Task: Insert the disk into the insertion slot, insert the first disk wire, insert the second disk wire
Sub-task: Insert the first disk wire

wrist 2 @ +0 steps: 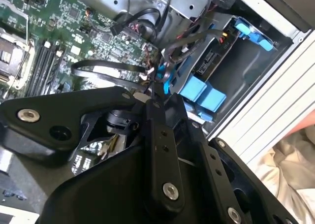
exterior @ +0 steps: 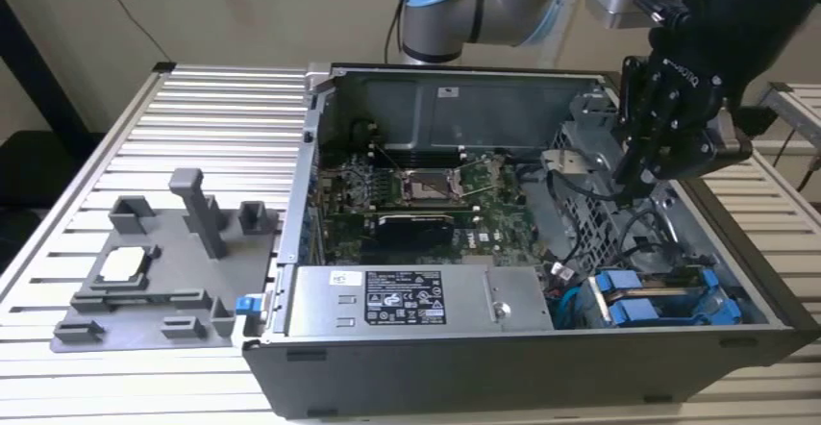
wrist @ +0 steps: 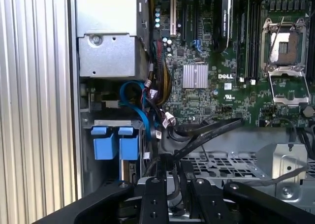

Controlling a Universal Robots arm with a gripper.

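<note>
While the arm leans in over the open computer case (exterior: 513,372), the gripper (exterior: 632,190) (wrist 2: 151,95) (wrist: 171,166) is down among the cabling at the edge of the motherboard (wrist: 211,76). It is part open, tips close to a black wire (wrist: 211,133) that trails off across the board. Just beside it, a blue cable (wrist: 140,115) loops towards the drive bay.

Two bright blue end handles (wrist: 104,143) (exterior: 618,284) sit side by side, both carriers pushed home in the insertion slot (wrist: 110,121) of the grey sheet-metal cage. Which handle belongs to the task's drive I can't tell, and the drive bodies themselves are hidden.

The first wrist view gives the silver heatsink (wrist: 195,76) and the bare processor socket (wrist: 284,47). The second wrist view looks along the black finger links to the same handles (wrist 2: 194,90). The exterior view brings in the slatted table (exterior: 192,108) and a grey fixture plate (exterior: 154,281) lying on it, off to the exterior view's left of the case.

As for writing — the grey power-supply box (exterior: 404,300) wears a black label with white print and symbols.
</note>
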